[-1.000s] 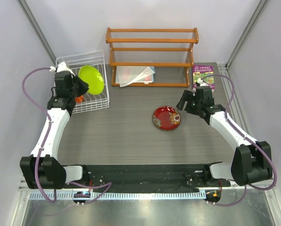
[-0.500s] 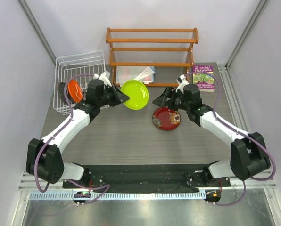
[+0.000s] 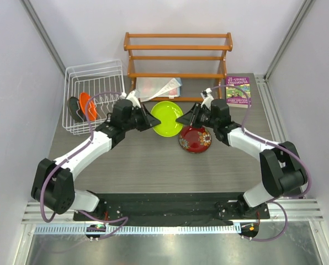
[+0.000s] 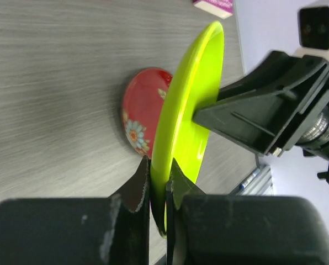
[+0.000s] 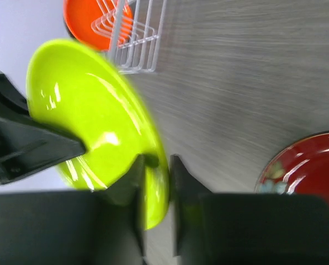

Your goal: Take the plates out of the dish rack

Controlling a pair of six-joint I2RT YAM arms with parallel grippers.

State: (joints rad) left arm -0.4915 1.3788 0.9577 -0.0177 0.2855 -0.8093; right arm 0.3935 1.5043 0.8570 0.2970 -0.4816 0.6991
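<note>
While the white dish rack (image 3: 95, 72) stood at the far left of the counter (image 3: 131, 165), two plates were upright among its wires. One was a dark plate (image 3: 74, 108) whose colour I could not make out, and the orange plate (image 3: 86, 105) was just to its right. The rest of the rack showed only bare tines.

Right of the rack, my left arm reached toward the middle of the counter. My left fingers (image 4: 158, 172) were clamped on the near rim of the lime green plate (image 3: 167, 116), one on each face with no gap showing. That plate was out of the rack and held up off the counter, tilted on edge. It sat in front of the orange-brown wooden shelf (image 3: 178, 47), which had some papers (image 3: 160, 88) lying under its lowest tier.

My right fingers (image 5: 155, 164) were on the opposite rim of the lime green plate. In the right wrist view they straddled the edge, still closing on it, so only my left arm gripped the plate.

Just nearer and to the right, the dark red plate (image 3: 195, 138) lay flat on the counter with its flower pattern facing up. In the top view the green rim overlapped its far left edge. Further right, near the far corner, a purple book (image 3: 238, 91) lay flat, well apart from the plates.
</note>
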